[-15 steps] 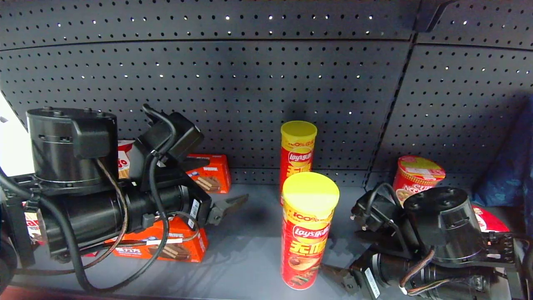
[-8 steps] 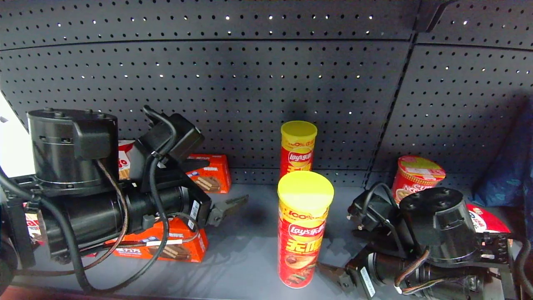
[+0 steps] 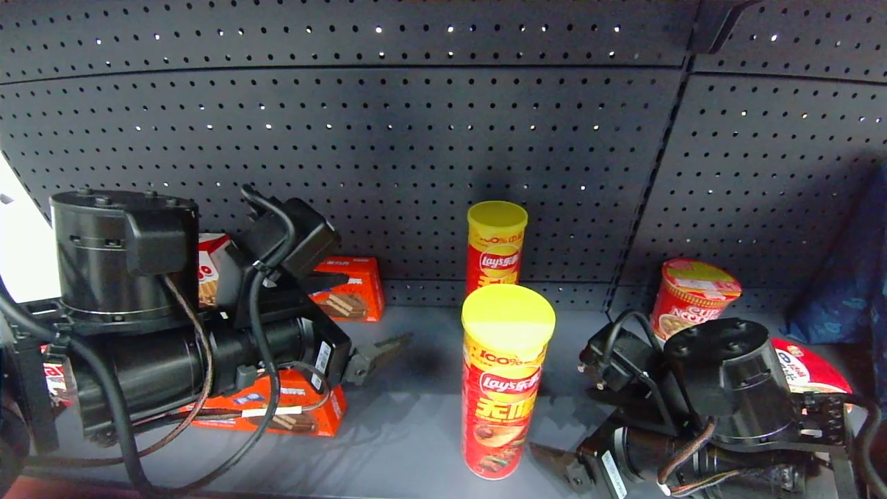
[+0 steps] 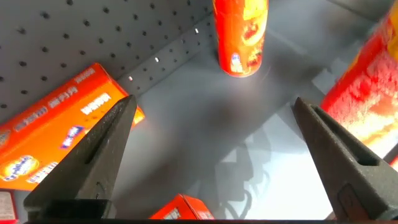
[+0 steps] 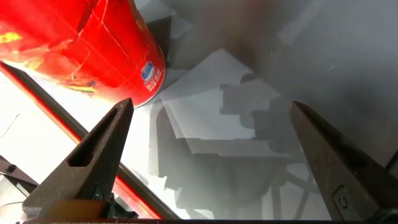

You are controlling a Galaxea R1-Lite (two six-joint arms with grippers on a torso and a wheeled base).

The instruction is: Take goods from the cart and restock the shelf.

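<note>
Two red chip cans with yellow lids stand upright on the grey shelf (image 3: 416, 416): the front can (image 3: 508, 381) near the shelf's edge, the back can (image 3: 495, 242) by the pegboard. My right gripper (image 3: 551, 459) sits low, just right of the front can's base, apart from it. It is open in the right wrist view (image 5: 211, 155), with the front can (image 5: 81, 43) outside one finger. My left gripper (image 3: 384, 346) hovers left of the cans, open (image 4: 214, 162) and holding nothing. Ahead of it stand the back can (image 4: 241, 34) and the front can (image 4: 373, 99).
Orange biscuit boxes lie on the left: one at the back (image 3: 350, 287), one under my left arm (image 3: 298, 416). Cup noodles (image 3: 693, 294) stand at the right, another (image 3: 807, 367) behind my right arm. A dark pegboard (image 3: 416, 138) closes the back.
The front can shifted slightly left, then stayed put. My right arm stayed almost in place by the can. My left arm sank slightly.
</note>
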